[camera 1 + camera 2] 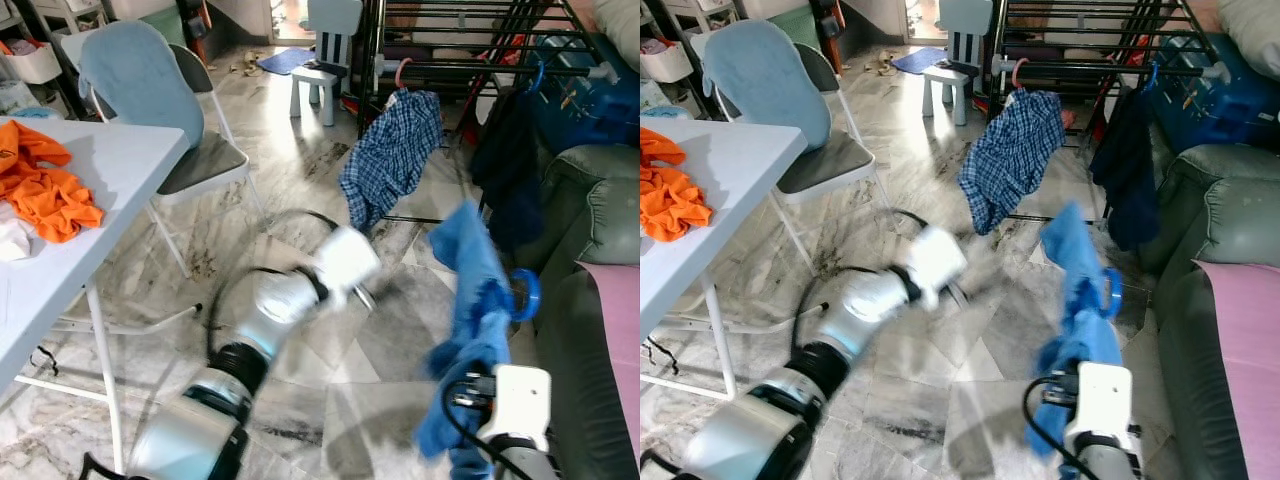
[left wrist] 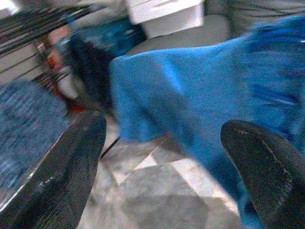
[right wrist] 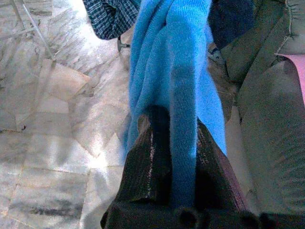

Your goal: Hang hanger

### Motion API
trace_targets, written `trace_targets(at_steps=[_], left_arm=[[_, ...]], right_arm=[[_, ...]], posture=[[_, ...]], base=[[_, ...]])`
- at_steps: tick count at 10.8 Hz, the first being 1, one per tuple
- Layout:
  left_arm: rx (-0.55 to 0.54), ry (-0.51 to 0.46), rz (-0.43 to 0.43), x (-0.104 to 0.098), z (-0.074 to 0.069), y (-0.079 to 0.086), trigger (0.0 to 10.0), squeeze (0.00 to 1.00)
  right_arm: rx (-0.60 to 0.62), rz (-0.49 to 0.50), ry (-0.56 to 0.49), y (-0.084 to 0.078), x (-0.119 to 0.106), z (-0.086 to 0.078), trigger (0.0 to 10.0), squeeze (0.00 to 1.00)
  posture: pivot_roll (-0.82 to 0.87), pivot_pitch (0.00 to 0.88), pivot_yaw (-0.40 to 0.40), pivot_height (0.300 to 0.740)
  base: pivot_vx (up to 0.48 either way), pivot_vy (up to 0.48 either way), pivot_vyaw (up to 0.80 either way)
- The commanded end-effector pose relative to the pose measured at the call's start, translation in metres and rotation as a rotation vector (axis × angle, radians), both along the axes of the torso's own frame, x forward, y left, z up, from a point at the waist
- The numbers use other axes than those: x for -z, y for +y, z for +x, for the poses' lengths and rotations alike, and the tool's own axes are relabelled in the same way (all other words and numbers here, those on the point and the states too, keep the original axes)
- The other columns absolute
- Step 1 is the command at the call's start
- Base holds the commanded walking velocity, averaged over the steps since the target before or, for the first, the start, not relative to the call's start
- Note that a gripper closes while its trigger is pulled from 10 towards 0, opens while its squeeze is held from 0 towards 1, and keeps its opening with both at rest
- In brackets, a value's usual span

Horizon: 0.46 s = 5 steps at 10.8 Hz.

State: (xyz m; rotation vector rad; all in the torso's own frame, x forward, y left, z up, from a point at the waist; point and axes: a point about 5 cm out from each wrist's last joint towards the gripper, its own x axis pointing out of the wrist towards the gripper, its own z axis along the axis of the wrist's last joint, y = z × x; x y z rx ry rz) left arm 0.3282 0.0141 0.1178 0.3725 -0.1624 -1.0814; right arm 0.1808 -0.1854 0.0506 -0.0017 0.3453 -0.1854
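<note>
Two arms over marbled floor [image 1: 300, 150]. Largest items: black drying rack [image 1: 460, 40] at rear, carrying checked shirt [image 1: 390, 160] on pink hanger and dark garment [image 1: 505, 150] on blue hanger; grey-green sofa [image 1: 590, 260] along right side, pink cloth on its seat; white worktop [image 1: 90, 190] at left with orange garment [image 1: 45, 190] heaped on it; folding chair [image 1: 190, 150] draped with pale blue towel [image 1: 135, 75]. Right gripper [image 3: 174, 157] low at right, jaws clamped on bright blue garment [image 1: 475, 320], held up near sofa and short of rack; blue hanger [image 1: 525, 295] showing at garment's edge. Left gripper [image 2: 162, 157] raised mid-floor, blurred, jaws spread wide, pointed at blue garment, holding nothing.
</note>
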Motion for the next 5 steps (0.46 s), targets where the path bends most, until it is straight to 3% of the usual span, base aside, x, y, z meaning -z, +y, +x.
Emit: trace_targets(at_steps=[1, 2, 3, 5], left_arm=[[0.024, -0.028, 0.005, 0.001, -0.004, 0.001, 10.0, 0.00], [-0.019, 0.002, -0.041, 0.003, -0.004, 0.003, 10.0, 0.00], [-0.137, 0.045, -0.108, 0.013, -0.006, 0.014, 10.0, 0.00], [-0.343, 0.080, -0.140, 0.033, -0.011, 0.047, 10.0, 0.00]], right_arm=[[0.009, -0.013, -0.050, -0.002, -0.012, 0.002, 10.0, 0.00], [0.028, -0.008, -0.054, -0.002, -0.014, 0.001, 10.0, 0.00], [0.054, 0.014, -0.046, 0.000, -0.012, -0.005, 10.0, 0.00], [0.082, 0.018, -0.025, -0.004, -0.008, -0.016, 10.0, 0.00]], posture=[[-0.13, 0.000, 0.059, 0.740], [-0.14, 0.000, 0.076, 0.740], [-0.15, 0.000, 0.077, 0.740], [-0.14, 0.000, 0.068, 0.740]], base=[[0.000, 0.000, 0.00], [0.000, 0.000, 0.00], [0.000, 0.000, 0.00], [0.000, 0.000, 0.00]])
